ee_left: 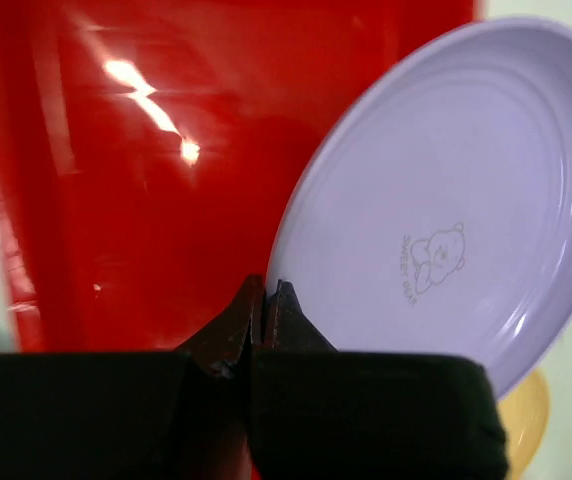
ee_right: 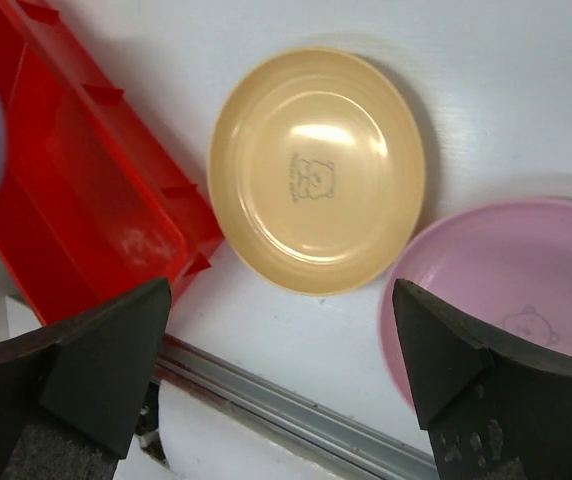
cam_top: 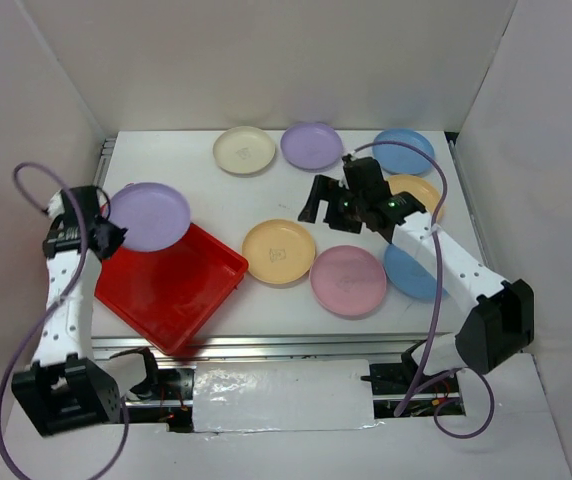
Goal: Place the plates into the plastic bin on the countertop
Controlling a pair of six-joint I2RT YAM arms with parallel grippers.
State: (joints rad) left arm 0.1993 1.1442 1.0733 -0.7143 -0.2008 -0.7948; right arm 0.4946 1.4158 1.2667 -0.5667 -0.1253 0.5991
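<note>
My left gripper is shut on the rim of a purple plate and holds it tilted above the far left corner of the red plastic bin. The left wrist view shows the fingertips pinching that plate over the bin's floor. My right gripper is open and empty, above the countertop behind the yellow-orange plate and pink plate. Both show in the right wrist view: yellow-orange, pink.
Cream, purple and blue plates lie along the back. An orange plate and a blue plate lie partly under my right arm. A metal rail runs along the near edge. White walls stand all round.
</note>
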